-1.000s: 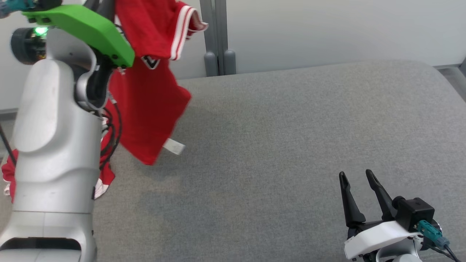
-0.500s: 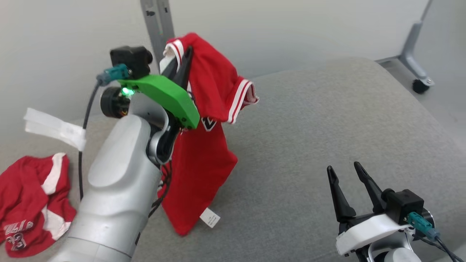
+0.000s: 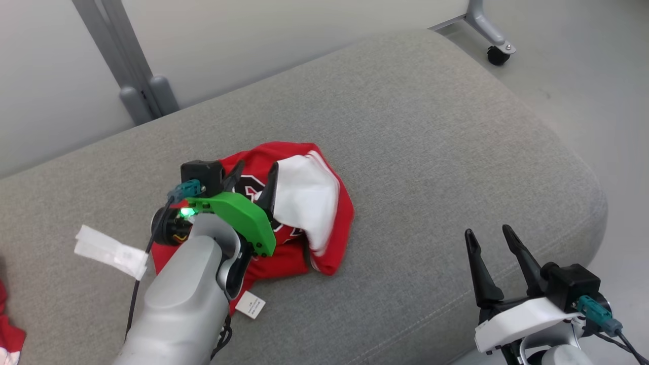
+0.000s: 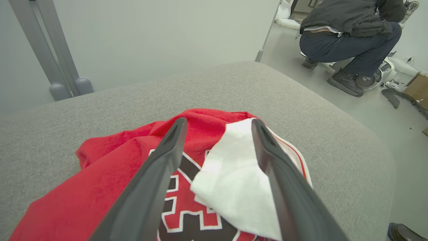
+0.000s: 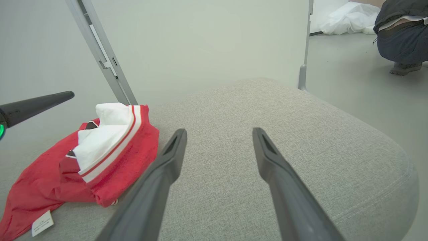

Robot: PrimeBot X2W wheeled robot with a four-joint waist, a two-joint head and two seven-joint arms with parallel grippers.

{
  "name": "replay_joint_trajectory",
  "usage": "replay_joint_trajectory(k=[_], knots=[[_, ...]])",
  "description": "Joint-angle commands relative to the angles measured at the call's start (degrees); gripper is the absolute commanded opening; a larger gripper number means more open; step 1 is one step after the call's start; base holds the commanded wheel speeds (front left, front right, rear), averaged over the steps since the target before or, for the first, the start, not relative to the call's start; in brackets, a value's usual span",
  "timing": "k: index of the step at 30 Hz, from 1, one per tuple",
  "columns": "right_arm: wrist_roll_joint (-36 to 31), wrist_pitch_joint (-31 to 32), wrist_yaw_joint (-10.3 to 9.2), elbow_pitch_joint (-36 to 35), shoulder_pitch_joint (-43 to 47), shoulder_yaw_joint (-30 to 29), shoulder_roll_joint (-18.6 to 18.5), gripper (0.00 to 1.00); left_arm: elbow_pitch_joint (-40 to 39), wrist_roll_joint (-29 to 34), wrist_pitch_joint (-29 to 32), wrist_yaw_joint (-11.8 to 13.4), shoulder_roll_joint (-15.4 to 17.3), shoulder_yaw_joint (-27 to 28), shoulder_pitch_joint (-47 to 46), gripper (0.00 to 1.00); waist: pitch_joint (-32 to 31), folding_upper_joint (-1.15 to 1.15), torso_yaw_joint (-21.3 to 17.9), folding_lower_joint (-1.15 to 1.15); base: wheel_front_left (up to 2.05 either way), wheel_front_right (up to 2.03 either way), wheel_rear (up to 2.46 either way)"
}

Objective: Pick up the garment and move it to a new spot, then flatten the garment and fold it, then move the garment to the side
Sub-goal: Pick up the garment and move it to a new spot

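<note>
Both wide, left pincer (image 3: 256, 166) over garment (image 3: 291, 253), right pincer (image 3: 488, 231) aside, wrist views catch crouching person (image 4: 347, 20)

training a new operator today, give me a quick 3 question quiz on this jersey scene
1. True or false: the left gripper is shut on the garment.
2. How does the garment lie on the grey cushion? A: spread flat. B: in a crumpled heap. C: neatly folded.
3. Which gripper stands over bare cushion, apart from the garment?

Key:
1. False. Its jaws are open, with the garment lying loose beneath them.
2. B.
3. The right gripper, also open.
</note>
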Motion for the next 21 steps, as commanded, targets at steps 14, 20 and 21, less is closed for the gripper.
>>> replay_joint_trajectory(k=[14, 20, 21], knots=[[-2.4, -0.6, 0.02, 2.0, -0.4, -5.8, -0.1, 1.00, -18.8, 3.4, -5.5, 3.8, 3.4, 7.5, 17.3, 1.00, -5.5, 0.00, 17.6, 0.00, 0.00, 0.00, 0.00], [-3.1, -0.9, 0.03, 3.8, 0.0, -6.0, -0.1, 1.00, -31.8, 9.9, -5.5, 4.0, 3.5, 15.8, 30.5, 1.00, -7.1, 0.00, 21.6, 0.00, 0.00, 0.00, 0.00], [-3.3, -1.0, 0.03, 4.2, 0.1, -5.8, -0.1, 1.00, -33.4, 10.7, -5.4, 3.7, 3.4, 17.2, 32.4, 1.00, -7.2, 0.00, 22.0, 0.00, 0.00, 0.00, 0.00]])
